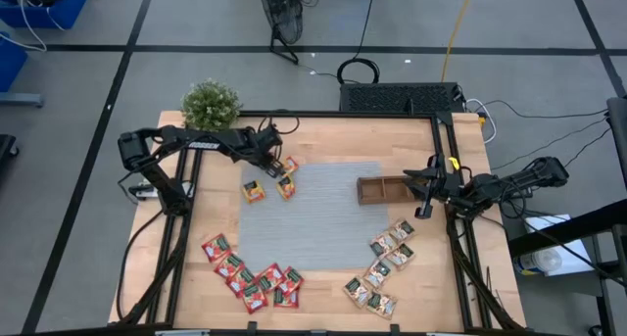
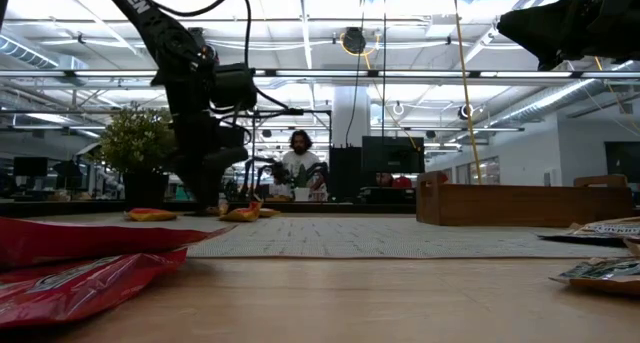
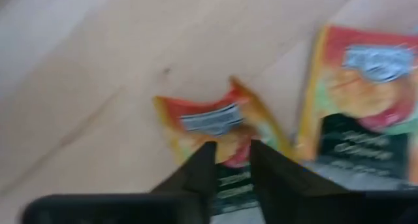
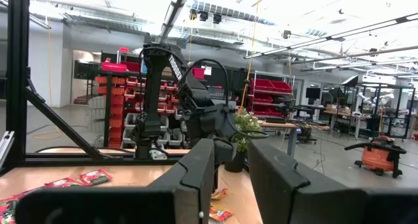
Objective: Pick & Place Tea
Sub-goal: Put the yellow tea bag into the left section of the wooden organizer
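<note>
The pale wood-plank worktop [image 1: 323, 277] carries a woven grey mat [image 1: 313, 214] and brown wooden tray [image 1: 384, 189]. Flat, glossy tea sachets [image 1: 257, 280] lie scattered around. Left tool [image 1: 280, 167], fingers slightly parted, hangs over an orange sachet [image 3: 215, 123]. Right tool [image 1: 423, 184] hovers by the tray, its fingers parted a little, empty.

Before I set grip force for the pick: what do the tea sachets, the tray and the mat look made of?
Orange-yellow sachet: thin glossy printed foil or film, going by its crinkled corners. Tray: brown wood, matt, with plain board walls. Mat: grey woven fabric or rubbery textile, judging by its fine ribbed texture in the low view; which one is unclear.
</note>
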`<action>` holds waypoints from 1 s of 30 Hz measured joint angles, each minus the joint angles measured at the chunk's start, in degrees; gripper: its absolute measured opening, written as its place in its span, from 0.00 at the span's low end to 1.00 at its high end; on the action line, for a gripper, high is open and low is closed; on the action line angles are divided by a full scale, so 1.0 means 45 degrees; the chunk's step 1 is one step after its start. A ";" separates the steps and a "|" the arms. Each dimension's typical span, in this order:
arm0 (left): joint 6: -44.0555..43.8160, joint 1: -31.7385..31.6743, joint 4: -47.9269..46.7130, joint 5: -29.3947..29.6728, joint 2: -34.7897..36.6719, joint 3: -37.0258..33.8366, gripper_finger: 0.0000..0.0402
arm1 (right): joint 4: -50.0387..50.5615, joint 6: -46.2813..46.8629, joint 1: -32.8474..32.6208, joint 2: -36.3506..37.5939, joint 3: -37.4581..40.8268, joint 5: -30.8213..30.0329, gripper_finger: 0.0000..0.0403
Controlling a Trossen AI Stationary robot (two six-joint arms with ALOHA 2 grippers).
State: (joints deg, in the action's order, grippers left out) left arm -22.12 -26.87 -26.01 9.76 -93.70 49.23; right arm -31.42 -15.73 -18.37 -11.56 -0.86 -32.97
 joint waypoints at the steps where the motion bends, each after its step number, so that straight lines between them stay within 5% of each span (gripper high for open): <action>1: -0.0159 0.0065 0.0073 -0.0096 0.0003 0.0005 0.35 | 0.0000 0.0002 0.0000 0.0000 -0.0001 0.0000 0.20; 5: -0.0444 0.0439 0.0043 -0.0017 0.0003 0.0181 0.53 | 0.0000 0.0002 0.0000 0.0002 0.0002 0.0000 0.20; 10: -0.0319 0.0745 -0.0155 0.2100 0.0003 0.0567 0.63 | 0.0000 0.0002 0.0000 0.0000 0.0004 0.0000 0.20; 30: -0.1617 0.0716 0.0505 0.2662 -0.2054 0.0833 0.62 | -0.0003 0.0002 0.0000 0.0002 0.0001 0.0000 0.20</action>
State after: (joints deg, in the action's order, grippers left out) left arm -29.40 -23.65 -23.74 21.74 -102.95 52.98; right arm -31.43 -15.73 -18.37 -11.55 -0.86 -32.97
